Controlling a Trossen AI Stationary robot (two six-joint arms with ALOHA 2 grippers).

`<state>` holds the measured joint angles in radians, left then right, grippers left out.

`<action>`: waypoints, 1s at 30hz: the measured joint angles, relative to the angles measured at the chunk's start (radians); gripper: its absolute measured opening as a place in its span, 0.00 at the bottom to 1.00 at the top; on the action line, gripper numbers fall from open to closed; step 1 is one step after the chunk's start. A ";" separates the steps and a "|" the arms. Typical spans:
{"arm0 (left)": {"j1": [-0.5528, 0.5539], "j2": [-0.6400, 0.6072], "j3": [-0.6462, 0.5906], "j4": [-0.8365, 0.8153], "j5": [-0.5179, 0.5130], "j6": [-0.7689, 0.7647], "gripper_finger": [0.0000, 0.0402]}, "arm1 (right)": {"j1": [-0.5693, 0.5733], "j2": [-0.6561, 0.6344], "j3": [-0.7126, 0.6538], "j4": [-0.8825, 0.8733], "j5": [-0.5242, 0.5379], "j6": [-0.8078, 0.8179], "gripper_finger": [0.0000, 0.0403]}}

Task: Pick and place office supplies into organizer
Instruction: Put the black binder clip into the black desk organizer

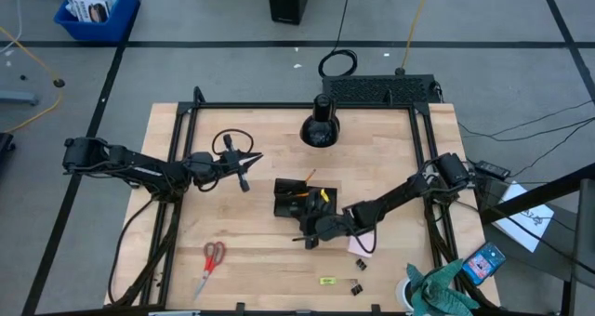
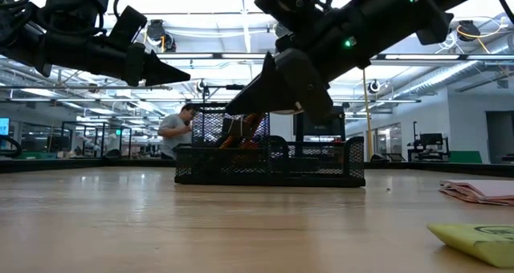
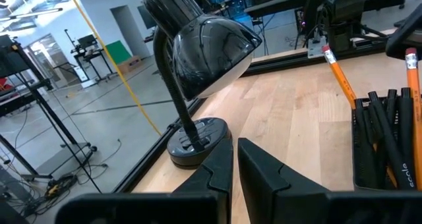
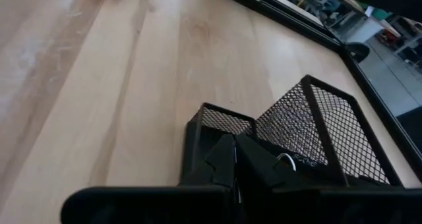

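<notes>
Wooden tabletop point(image 1: 390, 149), framed by black rails, is seen from above; a workshop w/ benches shows beyond it in the low view. All places below are given rel. to the organizer point(image 1: 299, 201), a black mesh tray near the table's middle, already holding orange pencils point(image 3: 337, 72) and dark pens point(image 3: 389, 141).

Right gripper point(image 1: 310, 234) is held just beside the organizer's near edge, low over it, fingers pressed together. A thin pale wire loop shows at its tips in the wrist view, poss. a binder clip; whether it is pinched can't be told. Left gripper point(image 1: 253, 157) is parked well to the organizer's left and farther back, fingers nearly closed, nothing seen between them. A black desk lamp point(image 1: 320, 128) stands behind the organizer.

Red-handled scissors point(image 1: 210, 263) lie well off toward the front left. Pink sticky-note pad point(image 1: 362, 245) lies front right, near. Small yellow-green piece point(image 1: 327, 281) and binder clips point(image 1: 355, 287) lie farther front.

Judged step: a drop into the small front compartment. It is best done w/ the tips brought inside the mesh wall before they are opened.
</notes>
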<state>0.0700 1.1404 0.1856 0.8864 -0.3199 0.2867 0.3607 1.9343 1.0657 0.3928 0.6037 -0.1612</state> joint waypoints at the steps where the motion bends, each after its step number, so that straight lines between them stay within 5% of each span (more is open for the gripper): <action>1: 0.000 0.000 0.000 0.000 0.000 0.000 0.08 | 0.000 0.000 0.000 -0.001 0.000 0.000 0.00; 30: 0.001 0.000 0.000 0.001 0.000 0.006 0.08 | -0.032 -0.002 0.000 -0.088 -0.056 0.093 0.03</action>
<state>0.0708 1.1404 0.1856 0.8872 -0.3199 0.2931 0.3283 1.9327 1.0657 0.3045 0.5480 -0.0685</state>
